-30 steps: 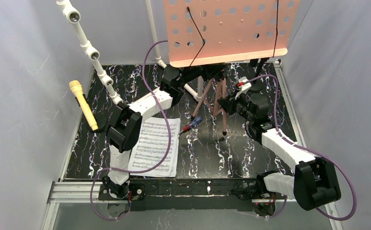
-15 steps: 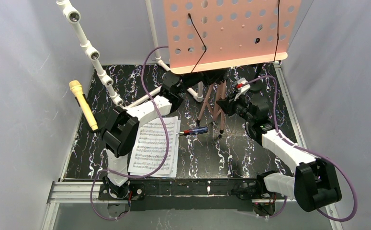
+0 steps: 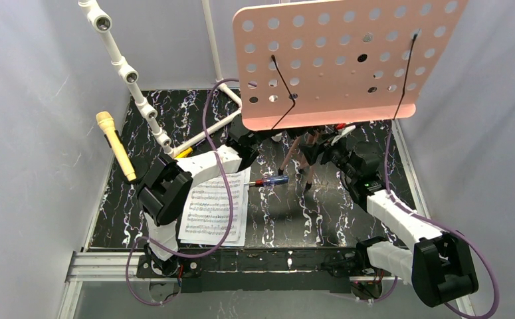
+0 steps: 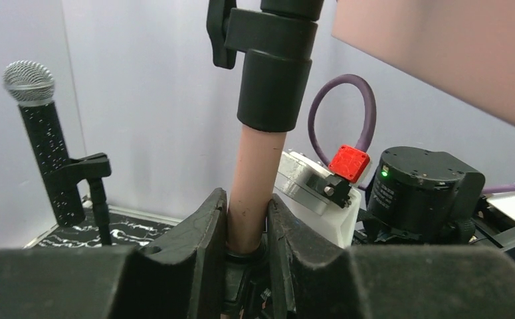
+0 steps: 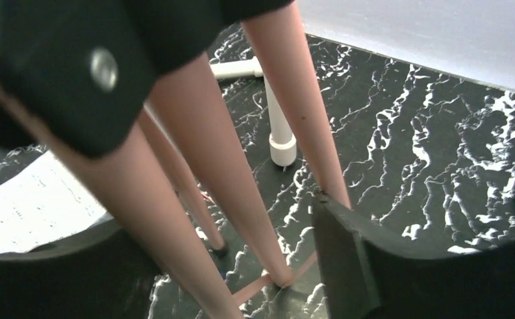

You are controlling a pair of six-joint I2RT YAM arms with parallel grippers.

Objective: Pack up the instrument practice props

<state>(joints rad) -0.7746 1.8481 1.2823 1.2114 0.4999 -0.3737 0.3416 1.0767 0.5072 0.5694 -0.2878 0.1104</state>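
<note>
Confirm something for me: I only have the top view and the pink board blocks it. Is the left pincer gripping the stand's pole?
Observer: Yes. The left wrist view shows the left pincer shut on the copper pole, just under its black collar.
Operator: And the right one?
Observer: The tripod legs run between the fingers of the right pincer; one finger touches a leg.
Operator: Any second mic?
Observer: A black grey-headed microphone stands upright in a clip, left of that pole.

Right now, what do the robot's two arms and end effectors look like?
The left arm and right arm share white link shells with bulky black joint housings. A purple cable loops along each. The left end effector has matt black fingers. The right wrist carries a red block and a green light.
</note>
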